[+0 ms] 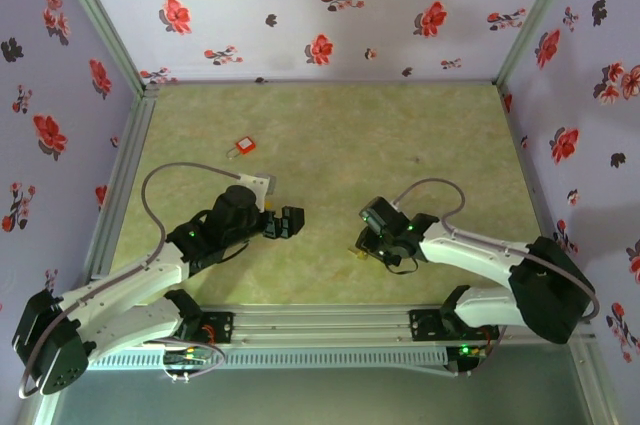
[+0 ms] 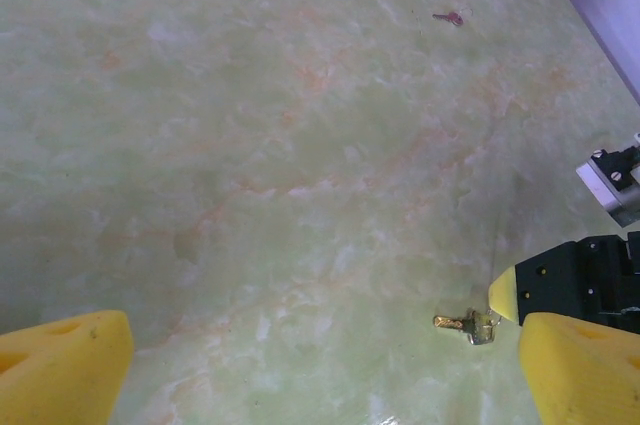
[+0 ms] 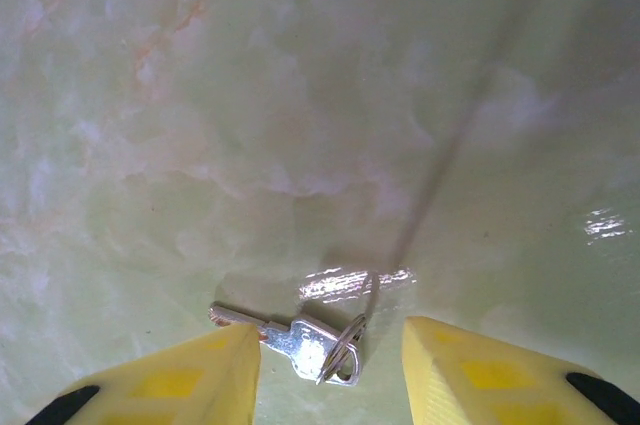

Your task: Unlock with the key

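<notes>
Right gripper (image 3: 330,345), half-open, straddles the key (image 3: 295,335) near the worktop's near edge; pinch its head squarely. Left gripper (image 2: 325,320) gapes wide.

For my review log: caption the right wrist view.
Small silvery metal key on a ring lies on green marbled table between right gripper's yellow fingers.

A pale green desk (image 1: 400,125) with a marbled look and faint orange veins runs through the whole booth. On its far left lies a small red padlock (image 1: 243,148), flat on the surface, its pale shackle pointing left. Lilac walls (image 1: 330,5) printed with red and dark flowers close in the left, far and right sides. Grey metal posts (image 1: 95,10) stand in the far corners, and a metal rail (image 1: 320,317) lines the near edge.
</notes>
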Action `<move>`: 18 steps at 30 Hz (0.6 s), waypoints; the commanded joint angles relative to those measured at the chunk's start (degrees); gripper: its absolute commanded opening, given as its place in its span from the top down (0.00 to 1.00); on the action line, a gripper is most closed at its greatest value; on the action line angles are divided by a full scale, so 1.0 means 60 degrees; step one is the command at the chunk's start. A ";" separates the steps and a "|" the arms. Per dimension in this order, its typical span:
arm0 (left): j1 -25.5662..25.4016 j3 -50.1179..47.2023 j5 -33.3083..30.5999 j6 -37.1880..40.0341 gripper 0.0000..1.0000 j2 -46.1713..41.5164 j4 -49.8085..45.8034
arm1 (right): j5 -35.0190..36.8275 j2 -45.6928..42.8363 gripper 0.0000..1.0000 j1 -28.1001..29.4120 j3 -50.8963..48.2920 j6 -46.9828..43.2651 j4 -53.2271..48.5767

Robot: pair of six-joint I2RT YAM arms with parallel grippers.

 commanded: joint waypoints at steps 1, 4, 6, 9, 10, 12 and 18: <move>-0.0080 -0.0161 -0.0203 -0.0144 0.01 0.0038 0.0249 | -0.0046 0.0184 0.59 0.0121 -0.0108 0.0206 0.0127; -0.0081 -0.0186 -0.0197 -0.0135 0.01 0.0046 0.0266 | -0.0046 0.0302 0.60 0.0171 -0.0115 0.0234 0.0181; -0.0088 -0.0208 -0.0215 -0.0143 0.01 0.0046 0.0277 | -0.0097 0.0358 0.62 0.0208 -0.0144 0.0259 0.0237; -0.0080 -0.0210 -0.0216 -0.0130 0.01 0.0051 0.0277 | -0.0064 0.0422 0.65 0.0285 -0.0187 0.0342 0.0267; -0.0081 -0.0232 -0.0242 -0.0131 0.02 0.0061 0.0277 | -0.0063 0.0444 0.66 0.0307 -0.0217 0.0364 0.0297; -0.0080 -0.0239 -0.0240 -0.0140 0.02 0.0099 0.0292 | -0.0075 0.0501 0.71 0.0304 -0.0250 0.0381 0.0317; -0.0080 -0.0234 -0.0252 -0.0301 0.03 0.0283 0.0429 | 0.0056 0.0566 0.84 0.0329 -0.0317 0.0408 0.0251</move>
